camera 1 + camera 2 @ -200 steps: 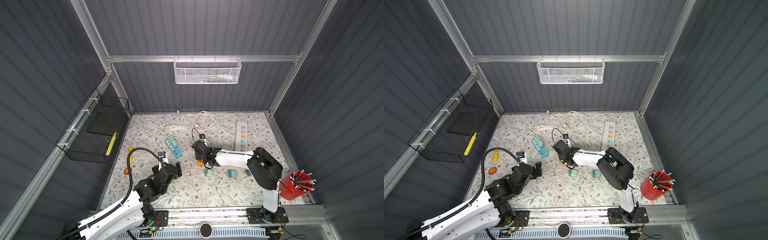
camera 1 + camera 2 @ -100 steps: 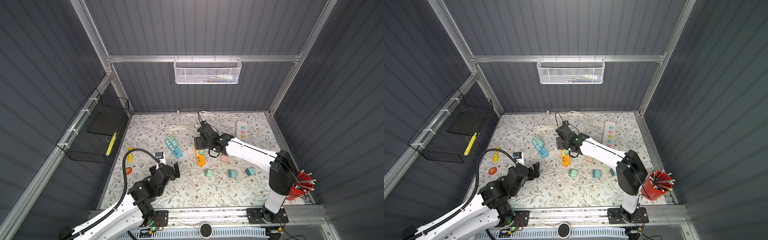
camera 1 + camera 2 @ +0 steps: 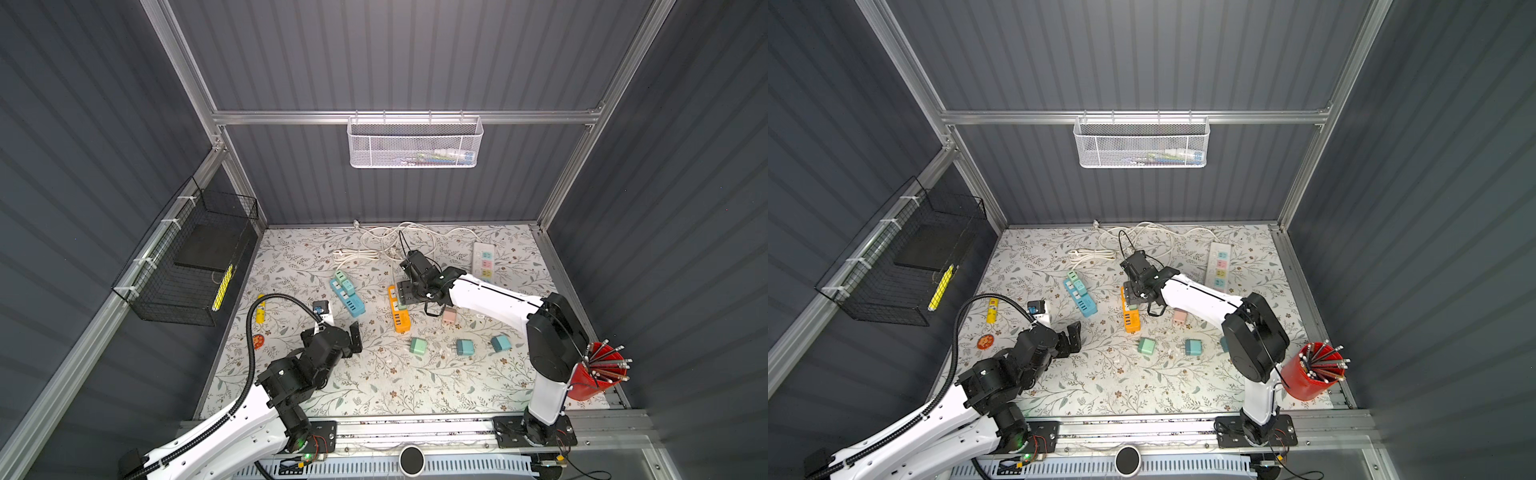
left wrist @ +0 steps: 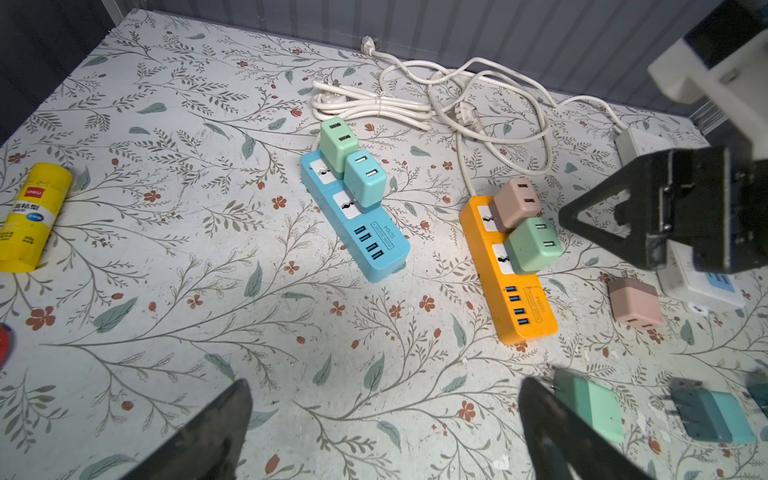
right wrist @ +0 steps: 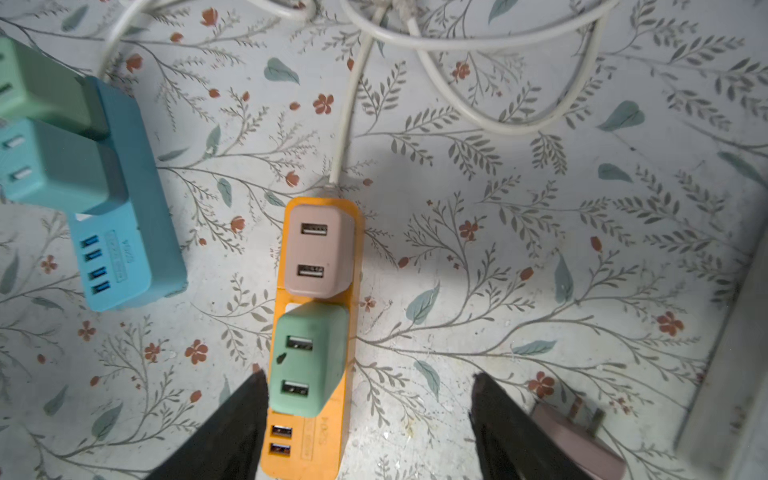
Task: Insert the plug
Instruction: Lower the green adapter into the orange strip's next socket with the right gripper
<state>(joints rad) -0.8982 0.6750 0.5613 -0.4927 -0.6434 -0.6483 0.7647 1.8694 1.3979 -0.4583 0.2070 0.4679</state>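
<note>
An orange power strip [image 3: 401,320] [image 5: 328,436] lies mid-table, with a pink plug [image 5: 318,251] and a green plug [image 5: 309,361] seated in its sockets. The strip also shows in the left wrist view [image 4: 523,307]. My right gripper [image 3: 405,292] [image 3: 1133,293] [image 5: 368,376] hovers open just above the strip. One of its fingers is beside the green plug and nothing is held. My left gripper [image 3: 340,337] [image 3: 1066,337] [image 4: 384,384] stands open and empty over bare table at the front left.
A blue strip [image 3: 348,293] carrying two plugs lies left of the orange one. Loose plugs lie in front: pink [image 3: 449,316], green [image 3: 417,345] and two teal [image 3: 464,347]. White strip [image 3: 484,259] and cords [image 3: 386,245] at the back, red pencil cup [image 3: 594,376] at the front right, yellow glue stick [image 3: 260,309] at the left.
My right gripper has opened, let go of the green plug now seated in the orange strip, and risen off it. The left arm has barely shifted.
</note>
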